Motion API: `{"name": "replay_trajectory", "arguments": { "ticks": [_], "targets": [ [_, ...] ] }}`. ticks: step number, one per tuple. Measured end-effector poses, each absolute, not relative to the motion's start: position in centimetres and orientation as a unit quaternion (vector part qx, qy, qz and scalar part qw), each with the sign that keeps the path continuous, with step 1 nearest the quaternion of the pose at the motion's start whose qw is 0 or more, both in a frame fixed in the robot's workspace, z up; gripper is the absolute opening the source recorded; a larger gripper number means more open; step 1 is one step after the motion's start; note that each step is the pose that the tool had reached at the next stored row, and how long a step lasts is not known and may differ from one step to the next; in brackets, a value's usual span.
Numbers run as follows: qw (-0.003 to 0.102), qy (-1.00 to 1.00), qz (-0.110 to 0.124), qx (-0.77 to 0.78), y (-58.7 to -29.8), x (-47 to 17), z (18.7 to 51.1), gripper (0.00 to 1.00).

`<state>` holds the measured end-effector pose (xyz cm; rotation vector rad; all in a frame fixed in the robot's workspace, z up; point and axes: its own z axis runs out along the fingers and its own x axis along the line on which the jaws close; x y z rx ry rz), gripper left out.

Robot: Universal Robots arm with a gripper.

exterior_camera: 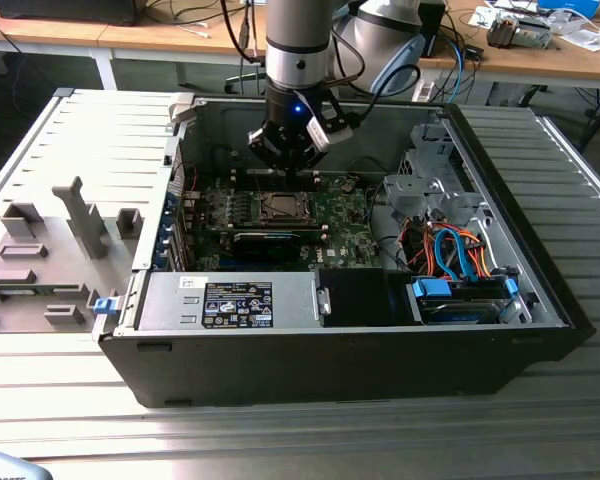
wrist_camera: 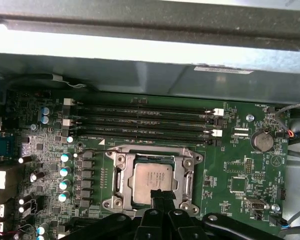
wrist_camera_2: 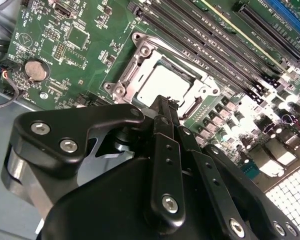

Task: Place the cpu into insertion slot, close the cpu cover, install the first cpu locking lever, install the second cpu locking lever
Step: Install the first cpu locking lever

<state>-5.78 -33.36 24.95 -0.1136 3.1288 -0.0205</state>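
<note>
cpu [wrist_camera: 153,182] in socket [wrist_camera: 116,175] — tool [wrist_camera: 160,196] above

No legible text on any label.

cpu [wrist_camera: 152,181] lid looks like brushed silvery metal, kinda satin. Socket frame [wrist_camera: 121,170] is bare shiny steel, motherboard [wrist_camera: 235,172] glossy green. Gripper [wrist_camera_2: 166,107] links are matt black, probably anodised metal. Case wall [exterior_camera: 380,125] dull grey sheet metal.

Ribbed grey metal table [exterior_camera: 280,440], carrying an open black computer case [exterior_camera: 360,360] and, at the exterior view's left, a grey plate with block-like holders.
</note>
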Motion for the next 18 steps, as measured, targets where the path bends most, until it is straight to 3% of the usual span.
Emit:
{"name": "replay_trajectory", "arguments": {
  "ticks": [18],
  "targets": [
    [0.005,0.999,-0.007,-0.036,-33.36,-6.01,25.05,0.11]
  ]
}}
